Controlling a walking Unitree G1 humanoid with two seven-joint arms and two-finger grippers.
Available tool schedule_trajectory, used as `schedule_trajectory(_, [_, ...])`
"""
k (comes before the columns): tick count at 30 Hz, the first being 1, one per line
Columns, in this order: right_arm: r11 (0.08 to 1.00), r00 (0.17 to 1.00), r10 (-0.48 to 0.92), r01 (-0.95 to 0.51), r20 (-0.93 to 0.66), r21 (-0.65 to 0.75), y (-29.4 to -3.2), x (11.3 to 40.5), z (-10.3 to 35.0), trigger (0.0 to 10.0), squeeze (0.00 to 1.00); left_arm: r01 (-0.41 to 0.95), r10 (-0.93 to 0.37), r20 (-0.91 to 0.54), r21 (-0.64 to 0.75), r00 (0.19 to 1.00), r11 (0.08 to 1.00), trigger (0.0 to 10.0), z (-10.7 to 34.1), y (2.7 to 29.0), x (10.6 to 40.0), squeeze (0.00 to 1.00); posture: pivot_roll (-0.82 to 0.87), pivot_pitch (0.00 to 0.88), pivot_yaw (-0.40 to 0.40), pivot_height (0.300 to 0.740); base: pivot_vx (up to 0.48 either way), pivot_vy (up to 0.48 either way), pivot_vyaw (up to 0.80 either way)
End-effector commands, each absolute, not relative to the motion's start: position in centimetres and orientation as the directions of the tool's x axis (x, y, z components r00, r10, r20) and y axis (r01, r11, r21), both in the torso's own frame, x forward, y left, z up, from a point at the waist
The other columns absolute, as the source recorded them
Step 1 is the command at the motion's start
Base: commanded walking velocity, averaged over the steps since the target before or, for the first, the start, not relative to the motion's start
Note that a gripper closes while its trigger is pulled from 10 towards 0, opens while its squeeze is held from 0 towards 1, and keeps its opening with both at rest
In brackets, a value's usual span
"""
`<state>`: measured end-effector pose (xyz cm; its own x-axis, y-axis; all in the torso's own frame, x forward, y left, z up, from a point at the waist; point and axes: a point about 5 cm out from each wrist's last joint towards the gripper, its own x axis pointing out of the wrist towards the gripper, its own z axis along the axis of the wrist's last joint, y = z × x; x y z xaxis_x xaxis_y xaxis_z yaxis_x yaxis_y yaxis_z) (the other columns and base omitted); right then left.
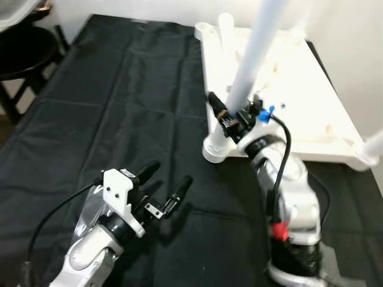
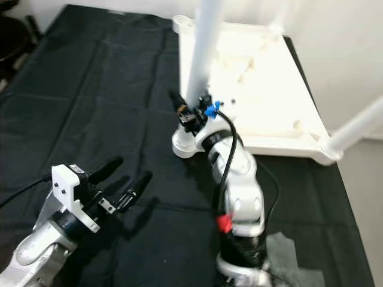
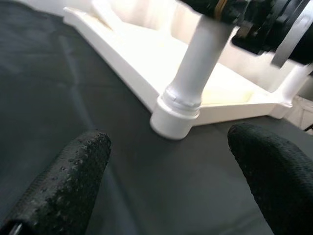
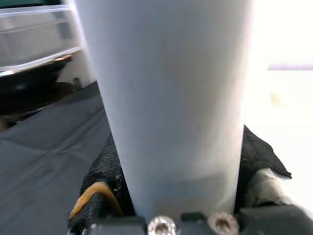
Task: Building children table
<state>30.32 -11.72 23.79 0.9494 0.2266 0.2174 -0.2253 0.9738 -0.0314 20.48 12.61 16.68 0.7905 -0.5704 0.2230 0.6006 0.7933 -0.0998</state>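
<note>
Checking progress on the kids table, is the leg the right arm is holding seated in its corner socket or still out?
Seated: the white leg, held in the right gripper jaws, runs into the corner socket of the upturned tabletop.

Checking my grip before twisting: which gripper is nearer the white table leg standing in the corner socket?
Right. The right gripper is clamped around the white table leg just above its socket; the left gripper hovers open over the black cloth, apart from it.

I note a plain black cloth (image 1: pixel 119 107), a white tabletop (image 1: pixel 311 107) and white leg (image 1: pixel 254 48); my right arm carries blue (image 1: pixel 265 113) and red (image 1: pixel 279 231) clips
</note>
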Motion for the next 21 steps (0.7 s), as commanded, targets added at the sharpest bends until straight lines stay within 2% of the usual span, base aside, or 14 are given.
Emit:
schedule_trajectory(1, [0.99, 0.99, 0.138, -0.138, -0.001, -0.003, -12.4, 30.7, 19.8, 0.0, 0.0, 0.607, -0.578, 0.216, -0.101, 0.787, 0.788, 10.0, 16.4, 12.7, 20.4, 0.0, 0.03, 0.247, -0.095, 0.74, 0.0, 0.0, 0.0])
schedule_trajectory(9, [0.992, 0.992, 0.128, -0.128, -0.006, 0.006, -11.3, 30.7, 20.5, 0.0, 0.0, 0.606, -0.577, 0.218, -0.098, 0.787, 0.789, 10.0, 16.4, 12.7, 20.6, 0.0, 0.03, 0.244, -0.093, 0.74, 0.0, 0.0, 0.0])
schedule_trajectory(10, [0.992, 0.992, 0.129, -0.129, -0.017, -0.004, -11.0, 30.5, 20.6, 9.7, 0.0, 0.606, -0.577, 0.218, -0.098, 0.787, 0.79, 10.0, 16.4, 12.7, 20.6, 0.0, 0.03, 0.246, -0.093, 0.74, 0.0, 0.0, 0.0])
schedule_trajectory(11, [0.992, 0.992, 0.129, -0.129, -0.017, -0.004, -11.0, 30.5, 20.6, 9.7, 0.0, 0.606, -0.577, 0.218, -0.098, 0.787, 0.79, 10.0, 16.4, 12.7, 20.6, 0.0, 0.03, 0.246, -0.093, 0.74, 0.0, 0.0, 0.0])
schedule_trajectory(12, [0.982, 0.982, 0.187, -0.187, 0.004, -0.027, -10.8, 30.4, 21.3, 10.0, 0.8, 0.606, -0.576, 0.219, -0.098, 0.787, 0.79, 10.0, 16.4, 12.7, 20.6, 0.0, 0.02, 0.251, -0.091, 0.74, 0.0, 0.0, 0.0])
schedule_trajectory(13, [0.982, 0.982, 0.187, -0.187, 0.004, -0.027, -10.8, 30.4, 21.3, 10.0, 0.8, 0.606, -0.576, 0.219, -0.098, 0.787, 0.79, 10.0, 16.4, 12.7, 20.6, 0.0, 0.02, 0.251, -0.091, 0.74, 0.0, 0.0, 0.0])
schedule_trajectory(14, [0.958, 0.959, 0.282, -0.28, 0.023, -0.058, -10.9, 30.6, 22.1, 10.0, 1.0, 0.606, -0.577, 0.219, -0.099, 0.787, 0.789, 10.0, 16.5, 12.7, 20.5, 0.0, 0.02, 0.255, -0.092, 0.74, 0.0, 0.0, 0.0])
schedule_trajectory(15, [0.937, 0.938, 0.344, -0.338, 0.053, -0.093, -11.6, 31.0, 23.1, 10.0, 1.0, 0.607, -0.577, 0.22, -0.1, 0.786, 0.788, 10.0, 16.5, 12.7, 20.5, 0.0, 0.02, 0.255, -0.092, 0.74, 0.0, 0.0, 0.0])
schedule_trajectory(18, [0.919, 0.919, 0.386, -0.374, 0.082, -0.125, -12.6, 31.5, 24.2, 10.0, 1.0, 0.608, -0.578, 0.222, -0.101, 0.785, 0.787, 10.0, 16.5, 12.6, 20.5, 0.0, 0.02, 0.258, -0.094, 0.74, 0.0, 0.0, 0.0])
schedule_trajectory(20, [0.861, 0.861, 0.497, -0.474, 0.106, -0.184, -14.2, 32.3, 26.0, 10.0, 1.0, 0.609, -0.578, 0.224, -0.102, 0.785, 0.787, 10.0, 16.6, 12.5, 20.4, 0.0, 0.02, 0.265, -0.095, 0.74, 0.0, 0.0, 0.0])
schedule_trajectory(21, [0.806, 0.805, 0.583, -0.557, 0.107, -0.201, -14.8, 32.3, 26.8, 10.0, 1.0, 0.609, -0.578, 0.224, -0.102, 0.785, 0.787, 10.0, 16.6, 12.5, 20.4, 0.0, 0.02, 0.269, -0.096, 0.74, 0.0, 0.0, 0.0])
